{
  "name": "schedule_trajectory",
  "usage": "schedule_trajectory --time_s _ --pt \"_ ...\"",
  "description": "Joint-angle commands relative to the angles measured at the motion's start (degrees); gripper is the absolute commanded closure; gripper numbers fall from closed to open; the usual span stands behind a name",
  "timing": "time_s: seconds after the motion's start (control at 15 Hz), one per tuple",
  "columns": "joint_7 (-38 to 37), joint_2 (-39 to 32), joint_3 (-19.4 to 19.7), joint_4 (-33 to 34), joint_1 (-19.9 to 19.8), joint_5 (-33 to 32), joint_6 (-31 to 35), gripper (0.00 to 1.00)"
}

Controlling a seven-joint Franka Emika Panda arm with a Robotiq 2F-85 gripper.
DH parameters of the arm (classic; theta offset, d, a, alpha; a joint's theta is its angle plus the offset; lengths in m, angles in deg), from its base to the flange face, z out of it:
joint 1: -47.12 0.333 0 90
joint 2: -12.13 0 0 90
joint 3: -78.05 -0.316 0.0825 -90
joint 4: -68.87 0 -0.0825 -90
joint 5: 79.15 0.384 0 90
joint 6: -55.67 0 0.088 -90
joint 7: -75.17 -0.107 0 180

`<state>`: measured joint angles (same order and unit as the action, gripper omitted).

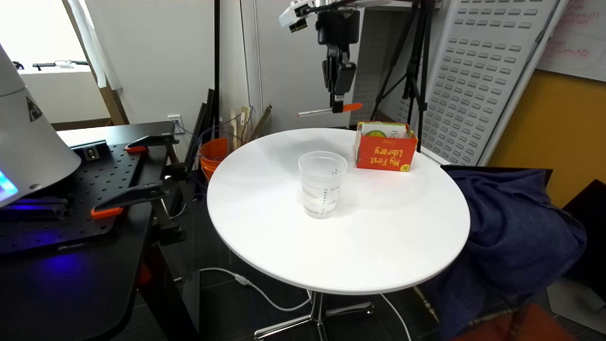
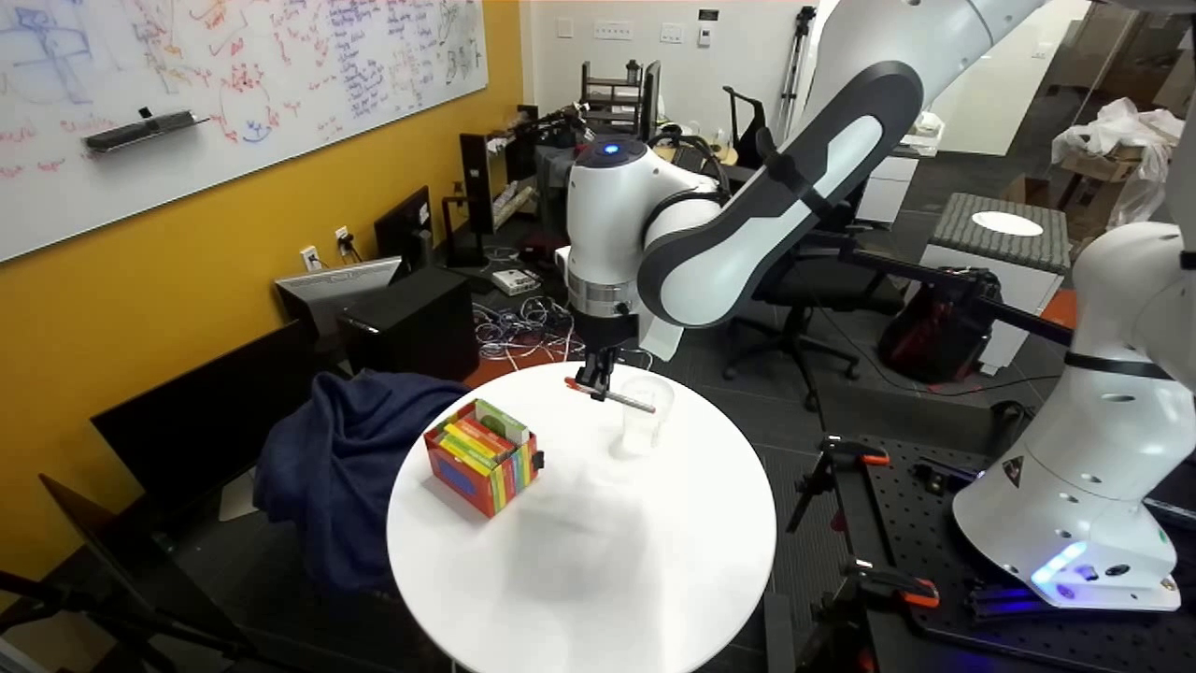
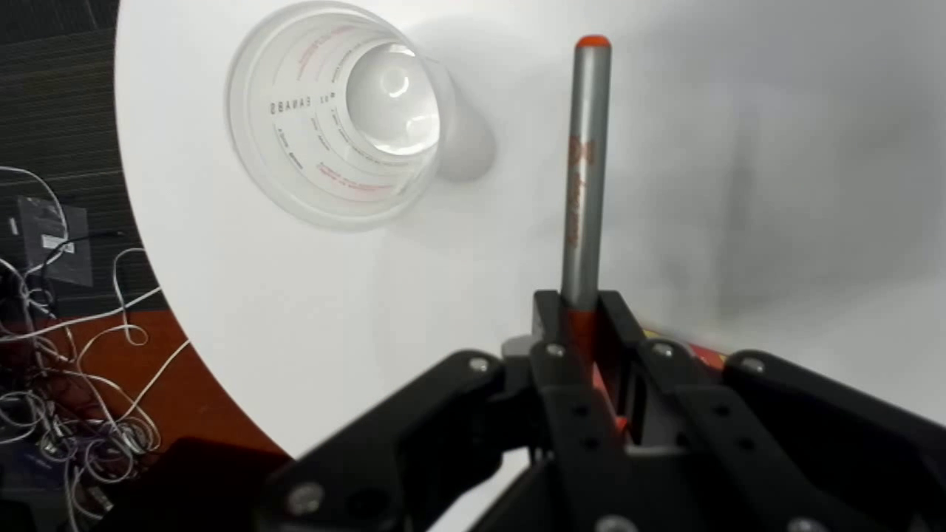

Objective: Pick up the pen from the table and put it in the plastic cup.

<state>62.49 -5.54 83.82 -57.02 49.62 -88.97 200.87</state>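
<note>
The pincer (image 3: 579, 303) pinches the pen (image 3: 587, 174) by its orange part, above the counter (image 1: 360, 251), long axis about level, silver end jutting out. In the wrist view the upright cup (image 3: 329, 125) stands left of that end, so the pen probably needs to shift over and tip steeply. Open counter surrounds the cup; the box (image 1: 386, 155) sits apart.

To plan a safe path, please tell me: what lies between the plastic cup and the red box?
Only bare table shows between the plastic cup and the red box, in both exterior views.
</note>
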Motion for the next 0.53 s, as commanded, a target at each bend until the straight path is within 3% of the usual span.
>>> schedule_trajectory --time_s 0.0,0.47 --pt "-1.14 0.87 0.54 -0.45 0.2 -1.31 -0.24 0.96" --pt "-4.51 2.33 2.2 -1.45 0.78 -3.71 1.07 0.96"
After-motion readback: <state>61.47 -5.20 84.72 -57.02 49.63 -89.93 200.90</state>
